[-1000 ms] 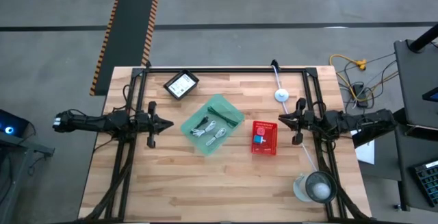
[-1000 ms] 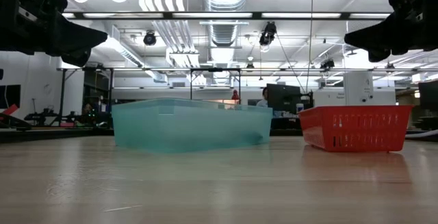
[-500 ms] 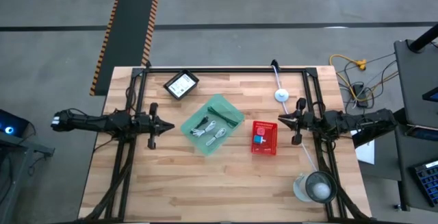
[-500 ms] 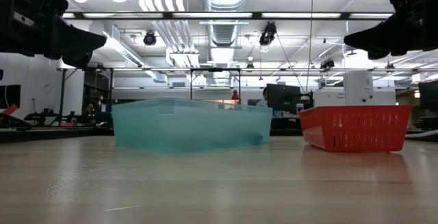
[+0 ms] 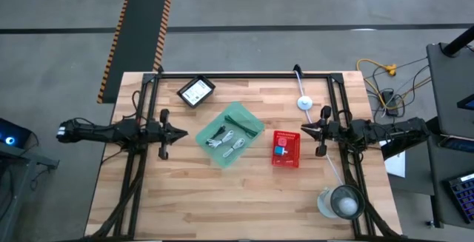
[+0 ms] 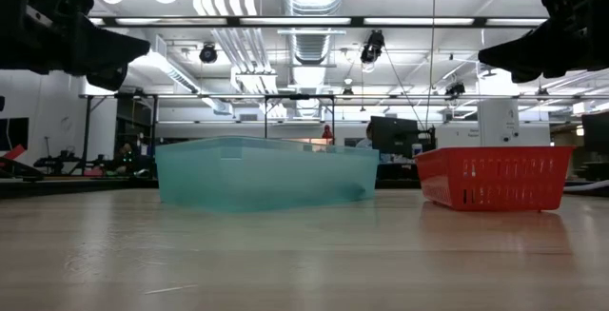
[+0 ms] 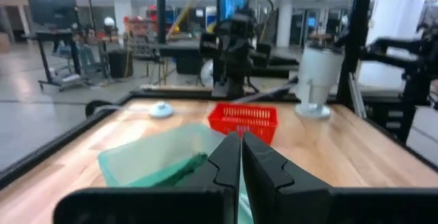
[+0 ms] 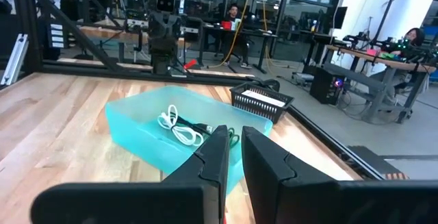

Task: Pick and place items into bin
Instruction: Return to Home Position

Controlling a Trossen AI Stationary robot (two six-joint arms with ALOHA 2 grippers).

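A teal bin (image 5: 229, 135) stands at the table's middle, turned cornerwise. In it lie a white coiled cable (image 5: 235, 144), which also shows in the right wrist view (image 8: 179, 131), dark pieces (image 5: 217, 135) and something green (image 7: 174, 170). My left gripper (image 5: 183, 133) hovers left of the bin, shut and empty, pointing level at it. My right gripper (image 5: 303, 131) hovers right of a red basket (image 5: 285, 148), shut and empty, pointing level toward the basket and the bin. Both grippers are high above the table in the low view, left (image 6: 143, 48) and right (image 6: 487, 56).
The red basket holds a small blue and red thing (image 5: 281, 151). A black basket with a white thing in it lies at the far left. A white round thing (image 5: 304, 102) lies far right, and a white lamp (image 5: 342, 201) stands near right. Bare wood (image 5: 222, 197) lies along the near edge.
My left gripper has stayed where it was, level and shut. The bin, the basket and the things in them have kept still.
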